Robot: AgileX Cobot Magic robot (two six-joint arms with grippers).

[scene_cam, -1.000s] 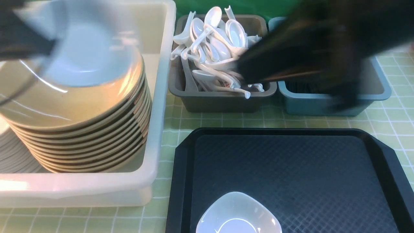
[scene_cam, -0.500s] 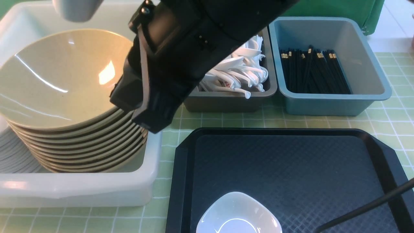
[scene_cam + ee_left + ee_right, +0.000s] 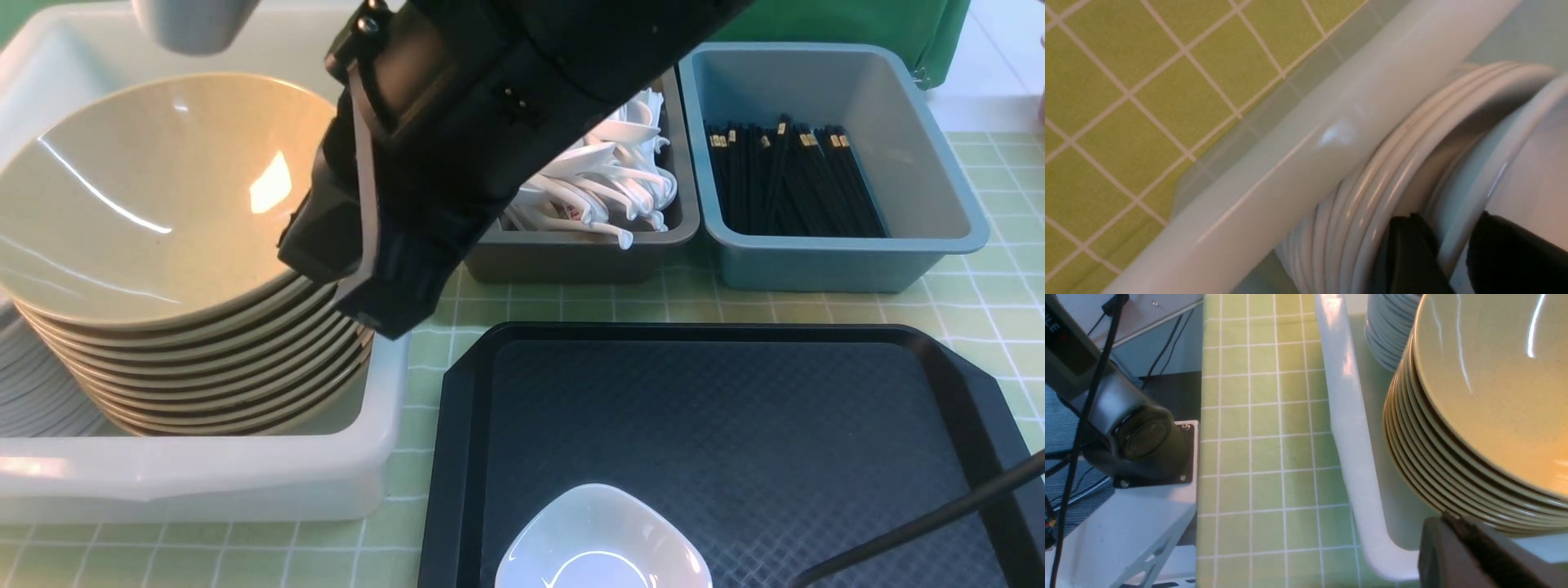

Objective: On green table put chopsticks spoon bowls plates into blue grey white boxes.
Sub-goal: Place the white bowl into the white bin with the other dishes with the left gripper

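Robot lab: arm base (image 3: 1139,445) bolted beside green table (image 3: 1265,449), cables (image 3: 1107,332).

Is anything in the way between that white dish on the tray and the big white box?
Yes: the right arm reaches across the white box's right side, and stacked bowls stand before the plate stack.

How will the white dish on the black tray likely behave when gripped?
The white dish looks glossy, so probably slippery at the rim. It appears rigid, not floppy. Low and wide, it would likely slide on the black tray rather than tip.
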